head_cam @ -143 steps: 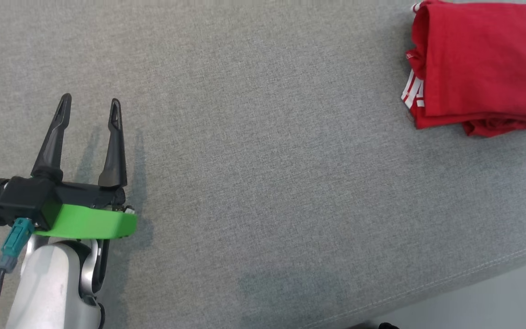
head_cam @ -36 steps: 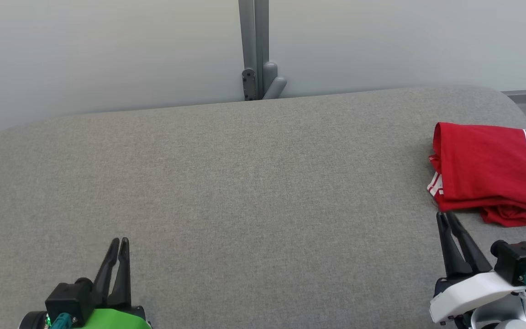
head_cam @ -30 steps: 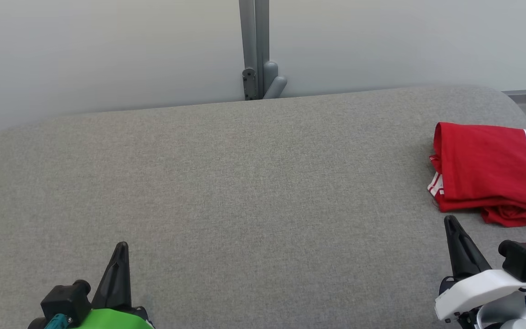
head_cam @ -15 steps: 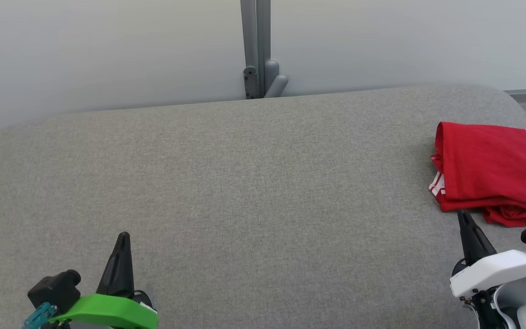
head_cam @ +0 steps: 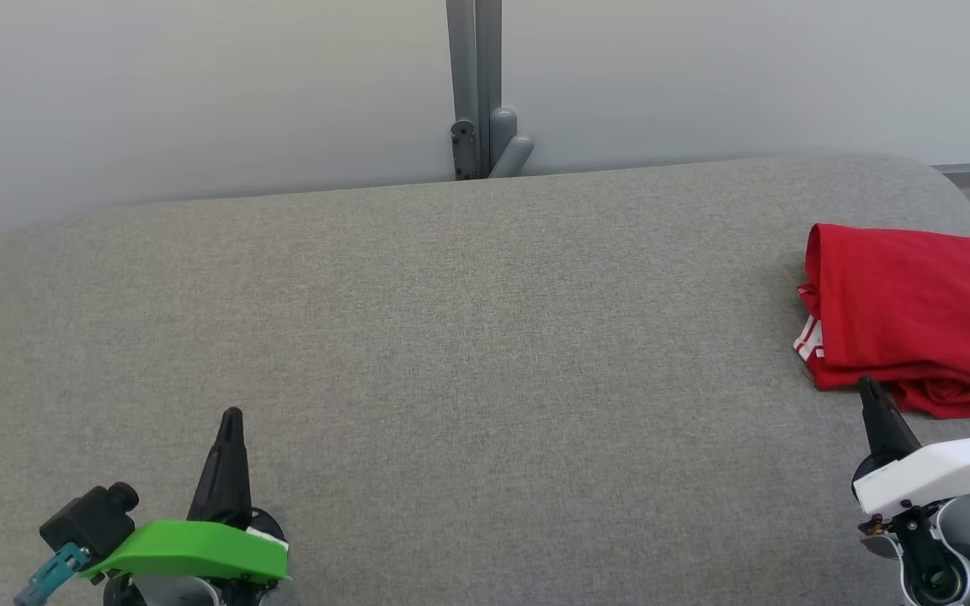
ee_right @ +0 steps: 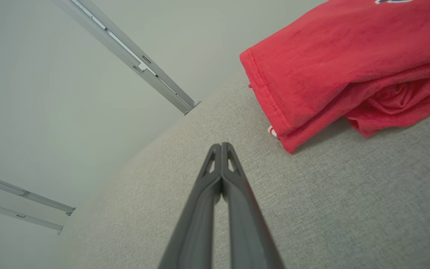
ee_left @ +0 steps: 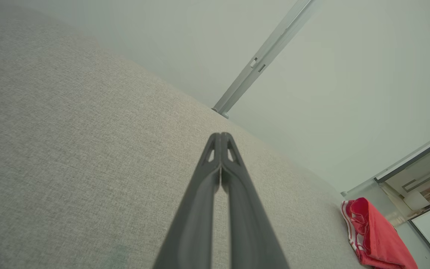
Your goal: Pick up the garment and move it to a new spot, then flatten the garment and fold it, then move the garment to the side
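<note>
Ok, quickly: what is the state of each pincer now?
Left pincer: closed, holding nothing.
Right pincer: closed, holding nothing.
</note>
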### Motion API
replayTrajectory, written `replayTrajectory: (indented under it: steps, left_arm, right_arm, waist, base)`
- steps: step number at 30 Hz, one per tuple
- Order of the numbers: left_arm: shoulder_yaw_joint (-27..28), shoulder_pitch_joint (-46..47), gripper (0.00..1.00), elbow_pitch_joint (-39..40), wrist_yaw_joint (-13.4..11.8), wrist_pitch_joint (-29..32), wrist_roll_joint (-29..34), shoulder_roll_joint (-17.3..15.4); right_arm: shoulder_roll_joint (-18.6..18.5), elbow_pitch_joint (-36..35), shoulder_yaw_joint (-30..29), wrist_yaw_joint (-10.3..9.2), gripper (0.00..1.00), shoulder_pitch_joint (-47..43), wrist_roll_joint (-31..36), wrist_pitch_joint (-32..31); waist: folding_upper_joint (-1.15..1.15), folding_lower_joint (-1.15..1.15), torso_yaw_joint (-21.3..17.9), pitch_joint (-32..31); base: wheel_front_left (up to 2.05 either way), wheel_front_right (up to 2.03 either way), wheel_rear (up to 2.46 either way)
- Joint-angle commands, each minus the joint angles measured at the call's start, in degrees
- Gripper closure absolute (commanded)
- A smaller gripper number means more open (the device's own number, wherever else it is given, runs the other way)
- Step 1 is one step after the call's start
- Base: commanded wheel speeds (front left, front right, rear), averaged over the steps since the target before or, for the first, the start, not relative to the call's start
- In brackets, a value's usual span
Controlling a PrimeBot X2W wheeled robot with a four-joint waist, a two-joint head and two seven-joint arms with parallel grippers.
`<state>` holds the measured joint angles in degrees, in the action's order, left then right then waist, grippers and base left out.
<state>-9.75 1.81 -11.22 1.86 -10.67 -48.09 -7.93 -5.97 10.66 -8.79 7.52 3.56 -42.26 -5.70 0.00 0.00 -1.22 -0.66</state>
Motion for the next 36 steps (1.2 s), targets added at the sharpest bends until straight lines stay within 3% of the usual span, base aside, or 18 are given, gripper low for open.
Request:
replayTrajectory:
  steps: [1,36]
  left_arm:
    - [0.0,2.1,1.0,0.1,0.5,-0.3,-2.9,0.1]
    - [-0.7,7.7,1.0,-4.9,3.2,-1.1,-25.5,2.6]
  right_arm:
    - [-0.3,0.3,-1.0,-0.01,1.0,2.2,-2.7,-0.9]
    - [-0.3,8.7,-7.1,-0.01,1.0,9.2,-25.0,-8.7]
  waist:
    - [0.0,0.0,0.0,0.0]
    - [0.0,0.0,0.5,0.6]
  base:
    - [0.0,0.0,0.0]
    - [0.0,0.0,0.0]
